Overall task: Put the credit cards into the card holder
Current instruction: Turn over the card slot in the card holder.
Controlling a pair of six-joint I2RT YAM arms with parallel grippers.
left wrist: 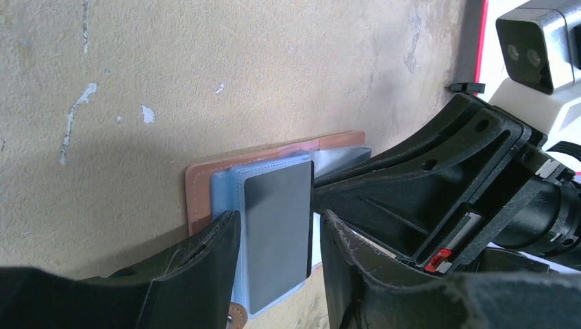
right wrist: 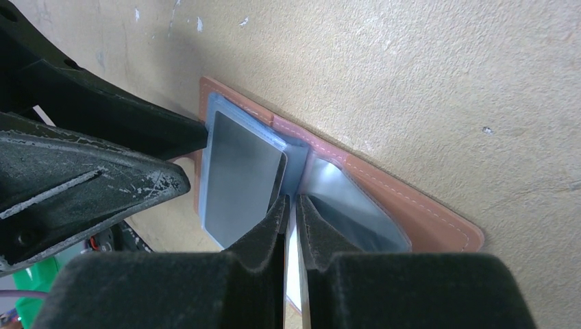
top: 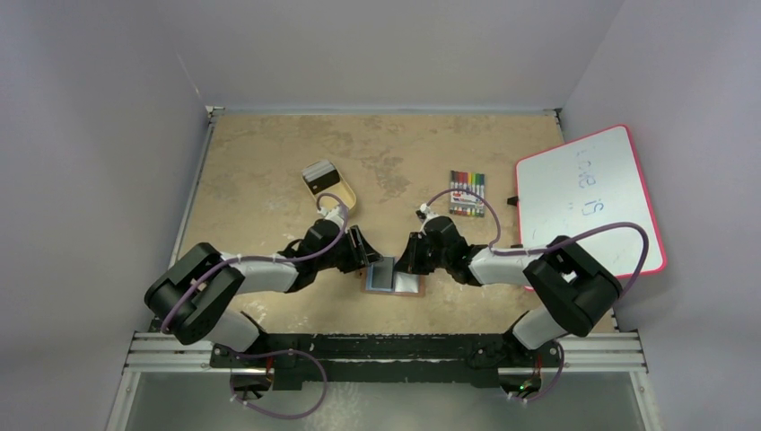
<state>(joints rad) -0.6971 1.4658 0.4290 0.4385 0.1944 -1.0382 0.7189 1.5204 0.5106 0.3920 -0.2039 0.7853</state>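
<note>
The card holder (top: 413, 289) lies open on the table, brown outside (left wrist: 199, 185), blue-grey inside, also in the right wrist view (right wrist: 411, 199). A dark credit card (top: 383, 274) lies on its left blue-grey pocket (left wrist: 277, 233) (right wrist: 236, 171). My left gripper (top: 366, 258) (left wrist: 281, 219) is open, its fingers either side of that card. My right gripper (top: 408, 260) (right wrist: 292, 200) is pinched nearly shut at the holder's middle fold, on a thin pale leaf seen edge-on. More cards (top: 320, 177) lie in the tan tray.
The tan oval tray (top: 350, 199) stands behind the left arm. A pack of coloured markers (top: 467, 191) lies at the back right. A whiteboard with a red rim (top: 588, 197) leans at the right edge. The two grippers almost touch over the holder.
</note>
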